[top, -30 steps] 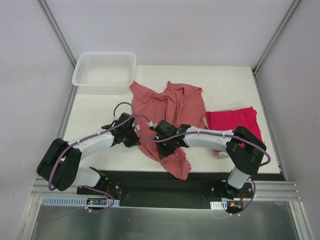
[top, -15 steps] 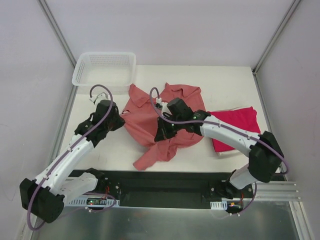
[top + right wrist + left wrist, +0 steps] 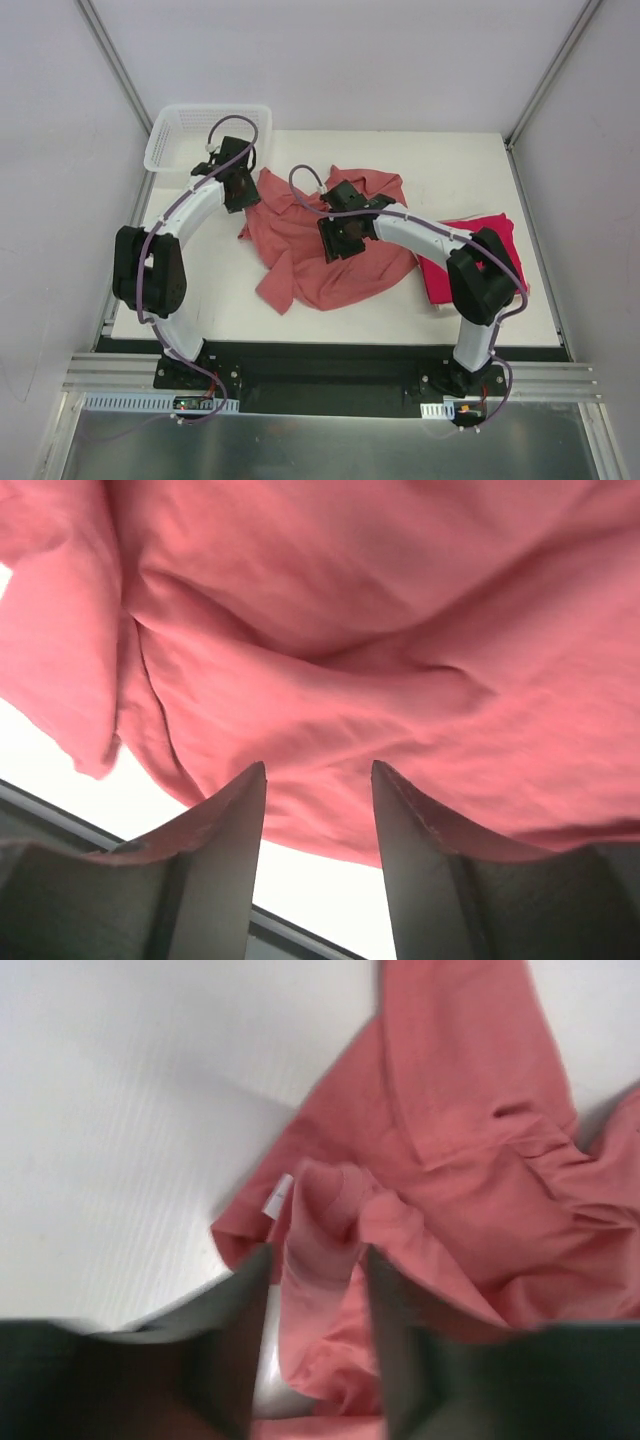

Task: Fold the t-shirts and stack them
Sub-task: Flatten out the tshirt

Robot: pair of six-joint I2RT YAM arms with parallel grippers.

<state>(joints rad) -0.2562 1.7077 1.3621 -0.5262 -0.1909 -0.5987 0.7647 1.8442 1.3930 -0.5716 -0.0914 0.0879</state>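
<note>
The salmon-pink t-shirt point(image 3: 330, 262) lies crumpled and half spread in the middle of the table. My left gripper point(image 3: 243, 196) sits at its back left corner. In the left wrist view the left gripper point(image 3: 316, 1252) is open, and a loose ridge of the pink t-shirt point(image 3: 470, 1160) lies between its fingers. My right gripper point(image 3: 338, 240) hovers over the shirt's middle. In the right wrist view that gripper point(image 3: 319, 765) is open, with the pink cloth point(image 3: 350, 630) just past its tips and nothing between them. The crimson t-shirt point(image 3: 472, 250) lies folded flat at the right.
A white mesh basket point(image 3: 210, 135) stands at the table's back left corner, close behind my left wrist. Bare white tabletop point(image 3: 190, 270) shows to the left of the shirt. A black rail point(image 3: 320, 365) runs along the near edge.
Both arms swung toward the back. Both grippers, shut on the cloth before, now stand open.
</note>
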